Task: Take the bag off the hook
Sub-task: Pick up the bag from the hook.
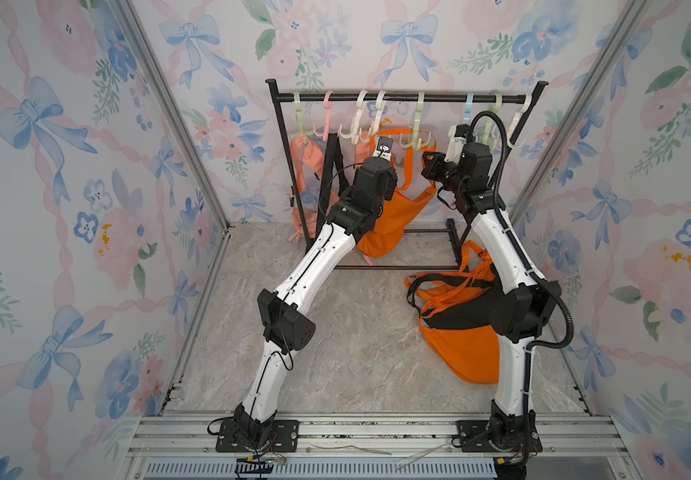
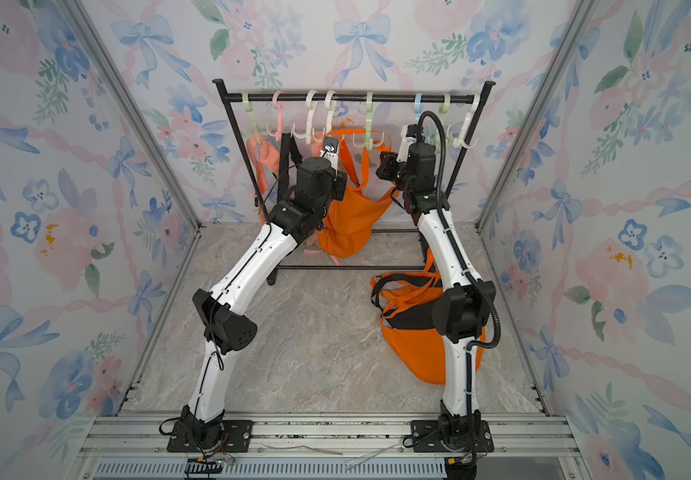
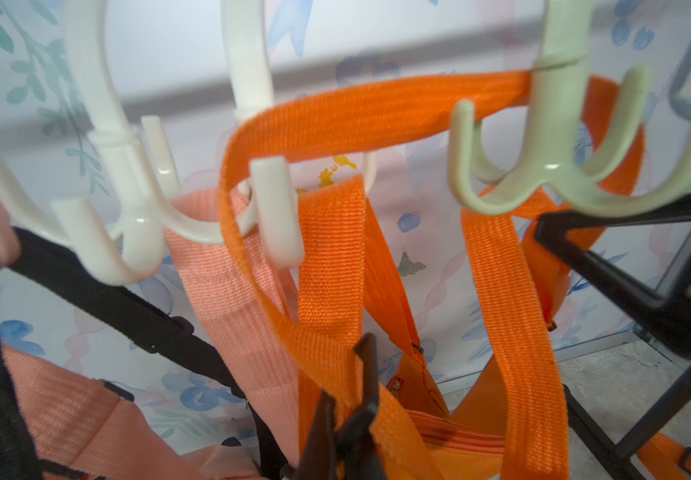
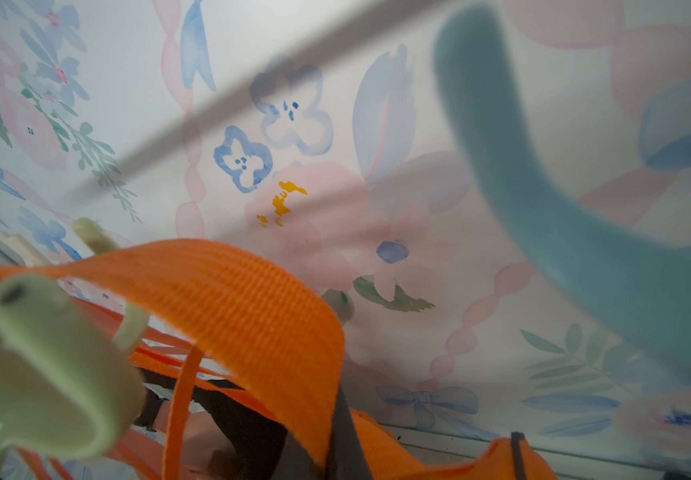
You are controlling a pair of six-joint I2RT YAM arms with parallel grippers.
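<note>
Hanging from the rack, the bright orange fabric bag is not yet off its hooks, so the main part of the task is left to do; its body sags low behind the left arm, near the marbled grey floor, in both top views; its orange webbing strap runs up over a prong of the cream plastic hook, then across to the pale green plastic hook, and passes behind that one's stem; the left gripper is clenched on the strap below the cream hook, the webbing pinched between its black fingers; the right gripper is closed as well, and the strap seems to run down into its dark fingers past the green hook, though that close, blurred view makes the hold hard to confirm; both ends of the loop look secured, which is the groundwork done; what remains, by my judgement, is raising the webbing clear of both prongs and drawing the bag away from the black metal rail; a teal plastic hook hangs close beside the right wrist; a peach fabric bag hangs at the rack's far end, and a second orange bag lies on the floor by the right arm, already down.
</note>
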